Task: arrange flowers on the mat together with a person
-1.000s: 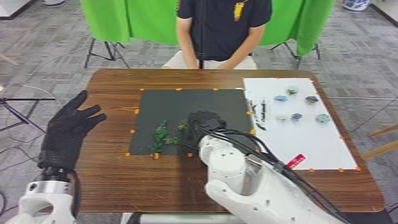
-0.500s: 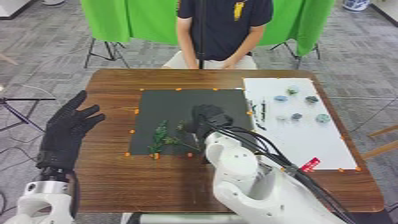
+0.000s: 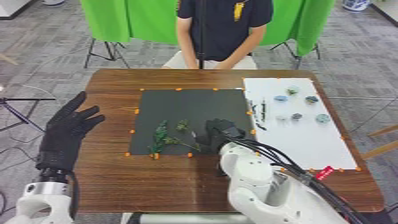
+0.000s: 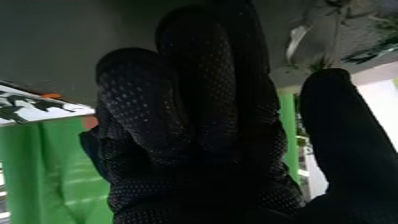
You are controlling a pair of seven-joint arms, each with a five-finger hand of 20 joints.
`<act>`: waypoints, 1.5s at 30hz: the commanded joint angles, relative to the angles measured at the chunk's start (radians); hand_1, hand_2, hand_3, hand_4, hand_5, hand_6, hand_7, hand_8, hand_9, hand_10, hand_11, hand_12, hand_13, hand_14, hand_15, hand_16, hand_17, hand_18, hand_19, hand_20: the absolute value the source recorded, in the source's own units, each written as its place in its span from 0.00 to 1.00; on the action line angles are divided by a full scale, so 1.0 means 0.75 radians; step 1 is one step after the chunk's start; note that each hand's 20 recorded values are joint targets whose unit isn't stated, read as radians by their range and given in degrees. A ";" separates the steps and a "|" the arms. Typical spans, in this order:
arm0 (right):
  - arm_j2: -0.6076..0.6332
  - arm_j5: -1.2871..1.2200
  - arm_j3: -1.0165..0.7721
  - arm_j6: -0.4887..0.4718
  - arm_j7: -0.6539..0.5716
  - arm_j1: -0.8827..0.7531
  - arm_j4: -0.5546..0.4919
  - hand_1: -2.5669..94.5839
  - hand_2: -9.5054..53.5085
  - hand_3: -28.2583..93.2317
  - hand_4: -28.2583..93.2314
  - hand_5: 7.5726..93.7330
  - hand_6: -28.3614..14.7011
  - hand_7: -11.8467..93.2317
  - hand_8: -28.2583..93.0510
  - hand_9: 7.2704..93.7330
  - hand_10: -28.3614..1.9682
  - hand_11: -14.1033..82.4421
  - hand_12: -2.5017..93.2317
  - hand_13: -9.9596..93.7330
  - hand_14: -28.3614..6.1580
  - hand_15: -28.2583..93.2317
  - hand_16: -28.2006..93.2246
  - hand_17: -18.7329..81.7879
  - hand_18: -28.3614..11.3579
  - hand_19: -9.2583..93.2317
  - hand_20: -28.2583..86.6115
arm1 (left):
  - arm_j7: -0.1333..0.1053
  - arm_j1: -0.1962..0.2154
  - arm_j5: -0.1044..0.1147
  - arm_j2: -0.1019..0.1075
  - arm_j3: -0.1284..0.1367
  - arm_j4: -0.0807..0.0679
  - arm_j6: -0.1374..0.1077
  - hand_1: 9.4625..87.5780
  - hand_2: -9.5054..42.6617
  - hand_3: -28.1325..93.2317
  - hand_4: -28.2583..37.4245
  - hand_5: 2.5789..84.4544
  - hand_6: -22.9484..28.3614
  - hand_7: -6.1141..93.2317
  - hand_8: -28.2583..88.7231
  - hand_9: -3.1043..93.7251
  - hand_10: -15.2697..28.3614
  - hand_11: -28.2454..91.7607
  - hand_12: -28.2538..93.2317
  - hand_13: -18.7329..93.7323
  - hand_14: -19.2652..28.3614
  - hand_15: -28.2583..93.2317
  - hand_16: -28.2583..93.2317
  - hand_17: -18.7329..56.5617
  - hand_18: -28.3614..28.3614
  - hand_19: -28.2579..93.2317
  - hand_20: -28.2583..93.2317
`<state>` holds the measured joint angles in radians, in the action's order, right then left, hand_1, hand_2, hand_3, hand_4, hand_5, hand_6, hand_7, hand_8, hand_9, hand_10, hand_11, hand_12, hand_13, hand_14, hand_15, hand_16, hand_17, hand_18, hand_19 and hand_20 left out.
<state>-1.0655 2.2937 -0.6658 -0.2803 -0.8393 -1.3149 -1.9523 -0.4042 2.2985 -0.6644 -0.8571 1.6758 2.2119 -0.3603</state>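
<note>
Green cloth [image 3: 115,25] fills much of the bkgd, top of frame; grey tiled floor [image 3: 44,60] surrounds the brown wooden bench [image 3: 160,185]. On it: dark grey rectangular mat [image 3: 169,102] mid-frame, white rectangular mat [image 3: 324,150] to its right.

My R robot hand [image 3: 222,131], black fabric glove, is over the dark mat's lower right part; it's closed, fingers bunched and curled in, likely round a sprig stem. My L robot hand [image 3: 69,127], same glove, is off the mats at frame left, fingers loosely spread, released.

Progress: partly done, I'd say approx. the greenery stage. Dark mat, lower left part, has a tall dark-green leafy sprig [image 3: 161,135] w/ a thin-stemmed green sprig [image 3: 183,125] beside it. Left to do, prob.: the small round blue-green artificial flowers [image 3: 322,118] grouped on the white mat, upper right of frame, plus the black-leaved sprigs [image 3: 259,112] near its left edge.

Hard to make out: my R glove and forearm hide part of the dark mat's lower right; stems overlap, so no exact sprig count. Pale sliver [image 4: 298,42] by the greenery, wrist view: leaf or petal, can't tell.
</note>
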 commanded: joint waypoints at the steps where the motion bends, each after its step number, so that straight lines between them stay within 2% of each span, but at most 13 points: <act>1: -0.029 0.014 0.046 -0.021 0.030 0.006 0.016 0.29 0.32 0.75 0.07 0.95 0.59 0.25 0.13 1.00 0.45 0.48 0.23 0.91 0.44 0.73 0.39 0.58 0.01 1.00 0.35 | 0.003 0.016 -0.003 -0.015 0.002 0.002 0.010 0.21 0.27 0.90 0.11 0.40 0.52 0.19 0.16 0.43 0.77 0.43 0.32 0.43 0.98 0.64 0.17 0.14 0.92 0.63 0.36; 5: -0.050 0.003 0.059 -0.022 0.040 0.009 0.014 0.29 0.32 0.75 0.07 0.95 0.59 0.25 0.13 1.00 0.45 0.48 0.23 0.91 0.43 0.72 0.39 0.57 0.02 1.00 0.34 | 0.014 0.004 -0.007 -0.020 0.000 0.000 0.013 0.21 0.26 0.90 0.11 0.40 0.52 0.19 0.16 0.43 0.77 0.43 0.32 0.43 0.98 0.64 0.17 0.14 0.92 0.63 0.36; 8: -0.063 -0.005 0.071 -0.021 0.044 0.016 0.015 0.29 0.32 0.75 0.07 0.95 0.59 0.25 0.13 1.00 0.45 0.48 0.23 0.91 0.43 0.72 0.39 0.57 0.02 1.00 0.34 | 0.011 0.003 -0.005 -0.018 0.000 -0.001 0.010 0.21 0.26 0.90 0.11 0.40 0.52 0.19 0.16 0.43 0.77 0.43 0.32 0.43 0.98 0.64 0.17 0.13 0.92 0.63 0.36; 10: -0.076 -0.006 0.071 -0.028 0.047 0.016 0.018 0.29 0.32 0.75 0.07 0.95 0.59 0.25 0.13 1.00 0.45 0.48 0.23 0.91 0.43 0.72 0.40 0.57 0.02 1.00 0.34 | 0.026 -0.001 -0.013 -0.027 0.004 -0.001 0.016 0.21 0.26 0.89 0.11 0.40 0.52 0.19 0.16 0.43 0.77 0.43 0.32 0.43 0.98 0.64 0.17 0.13 0.92 0.63 0.36; 21: -0.120 -0.019 0.090 -0.030 0.055 0.033 0.031 0.29 0.32 0.76 0.07 0.95 0.59 0.25 0.13 1.00 0.45 0.48 0.23 0.91 0.44 0.72 0.40 0.57 0.02 1.00 0.34 | 0.033 -0.011 -0.015 -0.026 0.001 -0.004 0.021 0.21 0.26 0.89 0.11 0.40 0.52 0.19 0.16 0.43 0.77 0.43 0.32 0.43 0.98 0.64 0.17 0.13 0.92 0.63 0.36; 26: -0.125 -0.025 0.088 -0.035 0.051 0.032 0.032 0.29 0.32 0.76 0.07 0.96 0.60 0.25 0.13 1.00 0.45 0.48 0.23 0.91 0.44 0.72 0.40 0.57 0.03 1.00 0.33 | 0.048 -0.020 -0.020 -0.033 0.003 -0.006 0.024 0.21 0.26 0.89 0.11 0.40 0.52 0.19 0.16 0.43 0.77 0.43 0.32 0.43 0.98 0.64 0.17 0.13 0.92 0.63 0.36; 27: -0.127 -0.017 0.089 -0.036 0.053 0.032 0.034 0.29 0.32 0.76 0.07 0.96 0.60 0.25 0.13 1.00 0.45 0.48 0.23 0.91 0.44 0.72 0.40 0.57 0.03 1.00 0.33 | 0.037 -0.016 -0.014 -0.026 0.002 -0.005 0.021 0.21 0.26 0.89 0.11 0.40 0.52 0.19 0.16 0.43 0.77 0.43 0.32 0.43 0.98 0.64 0.17 0.13 0.92 0.62 0.36; 30: -0.114 -0.003 0.095 -0.022 0.027 0.026 0.028 0.29 0.32 0.76 0.07 0.96 0.60 0.25 0.13 1.00 0.45 0.48 0.23 0.92 0.44 0.72 0.40 0.58 0.03 1.00 0.33 | 0.045 -0.011 -0.019 -0.032 0.004 -0.003 0.029 0.21 0.26 0.89 0.11 0.40 0.52 0.19 0.16 0.43 0.77 0.43 0.32 0.43 0.98 0.64 0.17 0.13 0.92 0.63 0.36; 32: -0.105 -0.015 0.082 -0.023 0.025 0.025 0.017 0.28 0.32 0.76 0.07 0.96 0.60 0.25 0.13 1.00 0.45 0.49 0.22 0.92 0.44 0.71 0.40 0.58 0.03 1.00 0.33 | 0.039 -0.009 -0.015 -0.029 0.005 -0.003 0.023 0.21 0.26 0.89 0.11 0.40 0.52 0.19 0.16 0.43 0.77 0.43 0.32 0.43 0.98 0.64 0.17 0.13 0.92 0.63 0.36; 38: -0.052 -0.082 0.030 -0.046 0.000 0.016 -0.057 0.28 0.32 0.76 0.07 1.00 0.62 0.29 0.13 1.00 0.47 0.57 0.20 0.96 0.45 0.72 0.41 0.61 0.02 1.00 0.38 | 0.022 0.016 -0.001 -0.019 0.012 0.003 0.011 0.21 0.26 0.89 0.11 0.40 0.52 0.19 0.16 0.43 0.77 0.43 0.32 0.43 0.98 0.64 0.17 0.13 0.92 0.63 0.36; 39: -0.035 -0.092 0.018 -0.049 0.001 0.013 -0.076 0.28 0.32 0.77 0.07 1.00 0.62 0.30 0.13 1.00 0.47 0.59 0.19 0.96 0.45 0.72 0.41 0.61 0.01 1.00 0.40 | 0.007 0.021 0.006 -0.011 0.008 0.003 0.006 0.21 0.26 0.89 0.11 0.40 0.52 0.19 0.16 0.43 0.77 0.43 0.32 0.43 0.98 0.64 0.17 0.13 0.92 0.63 0.36; 44: -0.008 -0.176 -0.065 -0.039 0.013 -0.004 -0.136 0.28 0.33 0.76 0.07 1.00 0.62 0.35 0.12 1.00 0.47 0.62 0.19 0.97 0.44 0.73 0.42 0.62 0.00 1.00 0.44 | -0.023 0.041 0.026 0.007 0.014 0.006 -0.013 0.21 0.27 0.89 0.10 0.40 0.52 0.19 0.16 0.43 0.77 0.43 0.32 0.43 0.98 0.64 0.17 0.14 0.92 0.63 0.36; 45: 0.004 -0.195 -0.078 -0.020 0.013 -0.007 -0.153 0.28 0.33 0.76 0.07 1.00 0.62 0.35 0.12 1.00 0.47 0.62 0.18 0.97 0.44 0.73 0.42 0.62 0.00 1.00 0.44 | -0.025 0.035 0.025 0.007 0.008 0.002 -0.007 0.21 0.27 0.89 0.10 0.40 0.52 0.19 0.16 0.43 0.77 0.43 0.32 0.43 0.98 0.64 0.17 0.14 0.92 0.63 0.36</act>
<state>-1.1052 2.2041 -0.6593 -0.3054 -0.8273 -1.3128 -2.0097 -0.3980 2.3011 -0.6651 -0.8642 1.6810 2.2127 -0.3548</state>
